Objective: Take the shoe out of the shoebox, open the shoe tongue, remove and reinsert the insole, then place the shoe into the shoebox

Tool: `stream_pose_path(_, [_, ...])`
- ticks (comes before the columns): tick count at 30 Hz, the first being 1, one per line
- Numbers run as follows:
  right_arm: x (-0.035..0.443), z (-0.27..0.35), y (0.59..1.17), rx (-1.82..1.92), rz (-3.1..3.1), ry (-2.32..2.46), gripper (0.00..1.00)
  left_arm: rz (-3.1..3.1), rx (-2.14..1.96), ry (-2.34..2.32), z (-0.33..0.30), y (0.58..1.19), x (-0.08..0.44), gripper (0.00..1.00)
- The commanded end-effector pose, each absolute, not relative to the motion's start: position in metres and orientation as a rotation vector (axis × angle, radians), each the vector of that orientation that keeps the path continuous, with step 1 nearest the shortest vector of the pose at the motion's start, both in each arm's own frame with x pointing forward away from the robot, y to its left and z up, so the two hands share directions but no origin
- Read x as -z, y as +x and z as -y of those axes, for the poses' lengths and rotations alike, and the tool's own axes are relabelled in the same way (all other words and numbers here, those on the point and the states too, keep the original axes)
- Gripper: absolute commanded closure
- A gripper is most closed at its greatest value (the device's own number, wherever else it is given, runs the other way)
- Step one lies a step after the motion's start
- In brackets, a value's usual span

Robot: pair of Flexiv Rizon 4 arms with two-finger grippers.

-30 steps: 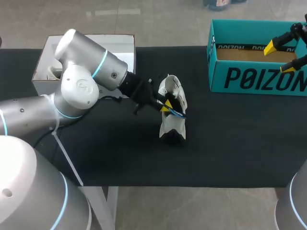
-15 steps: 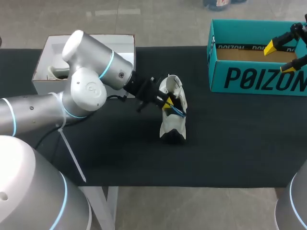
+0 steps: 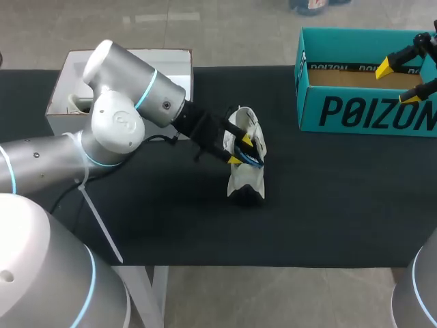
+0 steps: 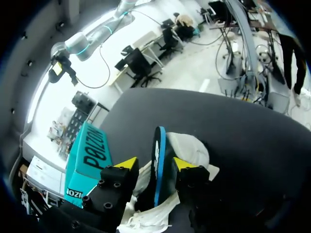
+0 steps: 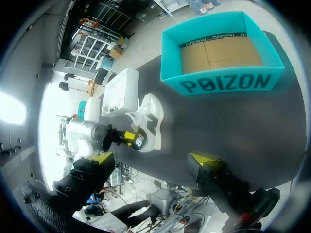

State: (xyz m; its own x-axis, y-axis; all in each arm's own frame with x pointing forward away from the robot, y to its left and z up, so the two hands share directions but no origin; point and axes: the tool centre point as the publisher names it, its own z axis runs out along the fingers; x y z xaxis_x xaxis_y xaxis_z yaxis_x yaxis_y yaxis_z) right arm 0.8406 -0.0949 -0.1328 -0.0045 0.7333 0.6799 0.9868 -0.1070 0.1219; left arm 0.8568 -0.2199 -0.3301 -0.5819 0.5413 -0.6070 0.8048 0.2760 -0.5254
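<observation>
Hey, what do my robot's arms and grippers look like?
Silver-grey shells with rounded joints ringed in light blue on left arm and right arm. Black bodies and bright yellow wedge tips on left gripper and right gripper. A thin black cable trails by the left wrist.

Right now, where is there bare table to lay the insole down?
Bare table lies between the shoe and the teal shoebox, and along the near edge. Crowded between the white box and shoe: my left arm fills it.

Black table [image 3: 328, 205] — matte top, evenly lit
</observation>
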Motion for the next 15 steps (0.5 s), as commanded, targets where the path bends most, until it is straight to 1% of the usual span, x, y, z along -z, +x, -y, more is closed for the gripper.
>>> stream_pose_path(1, [0.133,0.095,0.84,0.868,1.775,-1.888,0.0,-2.242,1.211,1.244,0.221,0.854,0.333,1.0])
stream_pose_path(15, [0.133,0.095,0.84,0.868,1.775,-1.888,0.0,-2.326,1.079,1.191,0.228,0.882,0.361,1.0])
